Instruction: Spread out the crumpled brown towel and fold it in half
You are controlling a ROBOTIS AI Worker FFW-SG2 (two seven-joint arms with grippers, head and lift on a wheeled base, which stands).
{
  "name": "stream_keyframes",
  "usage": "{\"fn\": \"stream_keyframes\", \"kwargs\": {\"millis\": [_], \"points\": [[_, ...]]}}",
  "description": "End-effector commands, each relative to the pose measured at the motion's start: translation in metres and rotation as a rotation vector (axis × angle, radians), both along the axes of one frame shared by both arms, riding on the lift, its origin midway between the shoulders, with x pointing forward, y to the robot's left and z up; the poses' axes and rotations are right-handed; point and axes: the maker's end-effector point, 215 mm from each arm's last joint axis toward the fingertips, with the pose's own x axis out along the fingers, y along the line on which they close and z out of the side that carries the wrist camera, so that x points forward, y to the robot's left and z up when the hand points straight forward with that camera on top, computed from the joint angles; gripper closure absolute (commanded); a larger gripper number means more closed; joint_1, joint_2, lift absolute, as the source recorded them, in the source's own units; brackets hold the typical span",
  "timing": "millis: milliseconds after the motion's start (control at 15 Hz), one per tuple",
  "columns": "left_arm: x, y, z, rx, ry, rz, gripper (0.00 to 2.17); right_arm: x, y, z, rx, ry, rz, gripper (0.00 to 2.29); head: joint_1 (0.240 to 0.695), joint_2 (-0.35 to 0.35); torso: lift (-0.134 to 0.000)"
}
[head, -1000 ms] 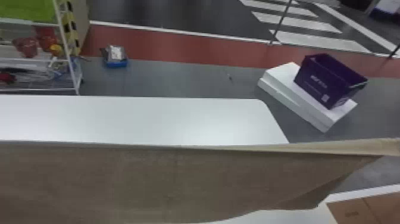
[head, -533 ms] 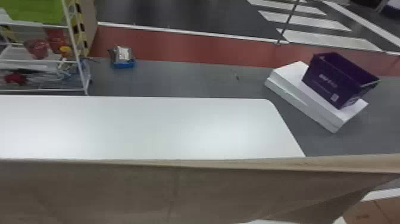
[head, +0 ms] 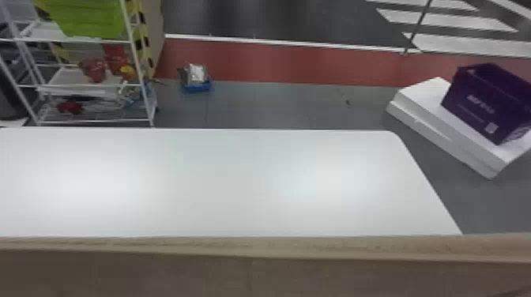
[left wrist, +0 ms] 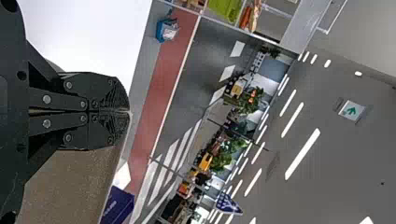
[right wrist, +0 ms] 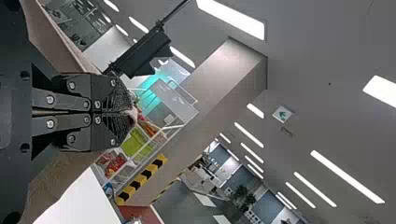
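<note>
Left gripper (left wrist: 128, 112) and right gripper (right wrist: 133, 114) are both closed, their fingers brought together along the middle, and each has the brown towel (head: 253, 278) pinched at its tips. In the right wrist view a small bit of cloth pokes out between the fingertips; in the left wrist view the towel's edge runs away from the tips, with the cloth spreading out behind the fingers. Seen from the head, the towel is stretched wide and runs across the whole bottom of the view, from one side to the other. Its upper edge is pulled nearly straight, with a lighter band along it and a darker, mostly smooth face below. Past that edge lies the white table (head: 237, 177), with one rounded far corner towards the right; whether the towel touches it, I cannot tell. Beyond the table on the left stands a white wire rack (head: 140, 75), with a green bin (head: 89, 17) on a higher shelf and red containers (head: 95, 69) lower down. A blue tray (head: 197, 87) sits on the floor near the rack. Off to the right, a purple basket (head: 484, 104) rests on white slabs (head: 442, 132).
</note>
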Motion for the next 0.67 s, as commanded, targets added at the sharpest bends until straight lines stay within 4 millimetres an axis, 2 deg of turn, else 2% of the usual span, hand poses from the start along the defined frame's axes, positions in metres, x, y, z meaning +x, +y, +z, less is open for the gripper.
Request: {"fn": "stream_keyframes", "kwargs": {"millis": [0, 133, 267, 400, 600], "points": [[-0.011, 0.008, 0.002, -0.002, -0.002, 0.030, 1.33, -0.013, -0.013, -0.004, 0.031, 0.008, -0.029, 2.25, 0.695, -0.127, -0.124], [-0.015, 0.009, 0.002, 0.002, 0.008, 0.035, 1.33, -0.017, -0.021, -0.007, 0.033, 0.015, -0.040, 2.25, 0.695, -0.143, -0.124], [-0.014, 0.006, 0.001, 0.003, 0.012, 0.025, 1.33, -0.009, -0.027, -0.016, 0.028, 0.038, -0.047, 2.25, 0.695, -0.176, -0.124], [-0.007, 0.009, -0.009, 0.000, 0.037, 0.032, 1.33, 0.012, -0.032, -0.034, 0.000, 0.073, -0.053, 2.25, 0.695, -0.204, -0.124], [0.011, 0.027, -0.039, 0.009, 0.119, 0.095, 1.33, 0.055, -0.041, -0.072, -0.041, 0.155, -0.073, 2.25, 0.695, -0.200, -0.124]]}}
